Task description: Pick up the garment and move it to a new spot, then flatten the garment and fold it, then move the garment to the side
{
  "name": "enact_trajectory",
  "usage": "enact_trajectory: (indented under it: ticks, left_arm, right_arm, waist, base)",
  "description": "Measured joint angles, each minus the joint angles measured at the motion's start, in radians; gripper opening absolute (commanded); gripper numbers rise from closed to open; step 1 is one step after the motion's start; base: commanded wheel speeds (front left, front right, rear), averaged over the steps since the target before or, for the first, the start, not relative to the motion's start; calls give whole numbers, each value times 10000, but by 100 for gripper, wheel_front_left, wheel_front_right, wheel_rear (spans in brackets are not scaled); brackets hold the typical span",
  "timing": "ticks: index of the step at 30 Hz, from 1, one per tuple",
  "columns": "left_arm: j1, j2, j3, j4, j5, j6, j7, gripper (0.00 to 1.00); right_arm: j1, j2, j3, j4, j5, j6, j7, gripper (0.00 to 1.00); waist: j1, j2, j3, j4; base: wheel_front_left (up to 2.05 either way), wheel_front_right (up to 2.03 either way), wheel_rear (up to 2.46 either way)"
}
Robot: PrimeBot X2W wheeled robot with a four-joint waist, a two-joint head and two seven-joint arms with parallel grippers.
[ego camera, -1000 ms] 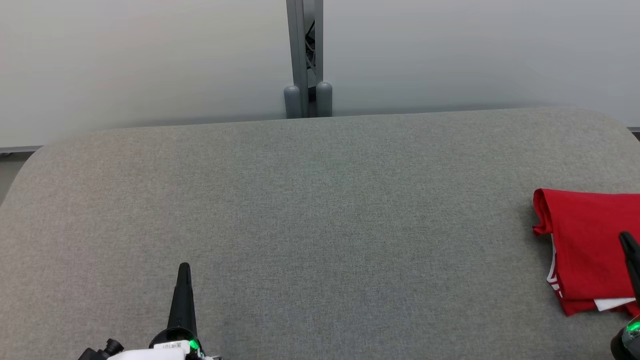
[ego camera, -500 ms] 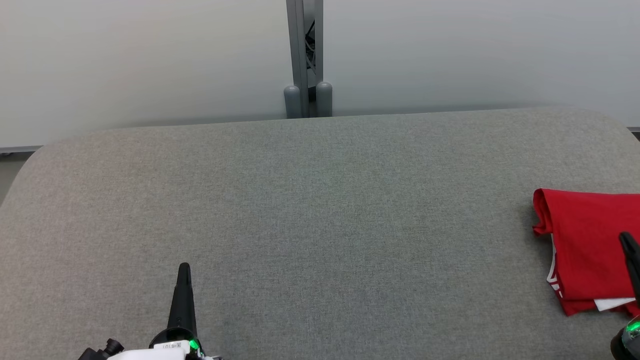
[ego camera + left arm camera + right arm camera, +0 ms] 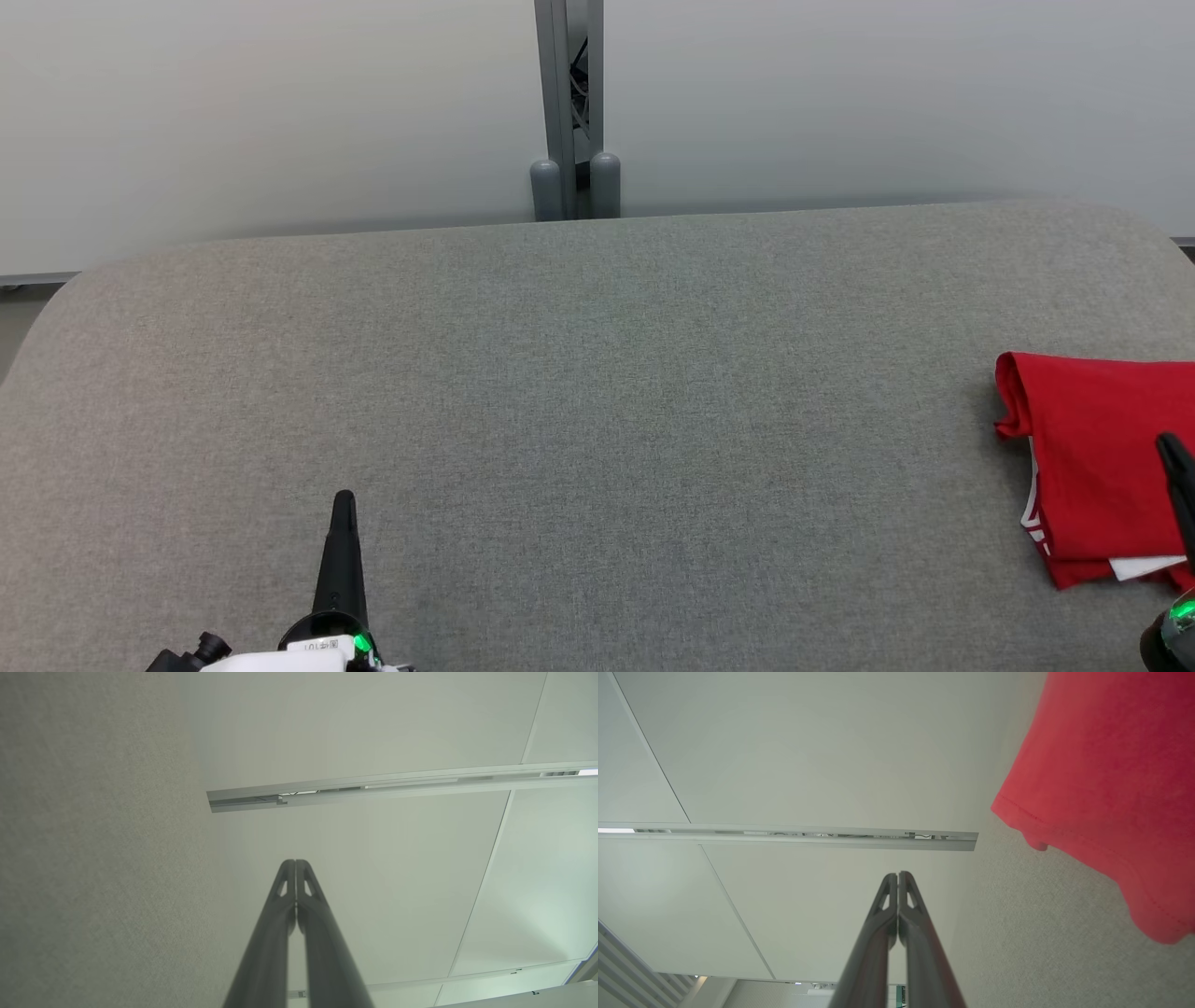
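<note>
The folded red garment (image 3: 1097,457) lies at the right edge of the grey cloth-covered table (image 3: 597,401), partly cut off by the head view's border; a white printed edge and a white tag peek out along its near side. In the right wrist view the red garment (image 3: 1106,779) fills the upper right. My right gripper (image 3: 1169,448) hovers over the garment's near right part, fingers together with nothing between them (image 3: 898,875). Low at the left of the table, far from the garment, my left gripper (image 3: 344,499) is shut and empty (image 3: 295,862).
A pale wall stands behind the table, with a grey metal post (image 3: 569,103) and two grey rounded caps at the far edge's middle. The table's corners are rounded. Wide bare grey surface stretches between the two grippers.
</note>
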Motion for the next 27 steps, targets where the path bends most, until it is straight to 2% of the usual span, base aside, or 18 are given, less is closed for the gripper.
enact_trajectory:
  ticks: [27]
  left_arm:
    - [0, 0, 0, 0, 0, 0, 0, 0]
  right_arm:
    - [-1, 2, -4, 0, 0, 0, 0, 0]
  waist:
    - [0, 0, 0, 0]
  base:
    - [0, 0, 0]
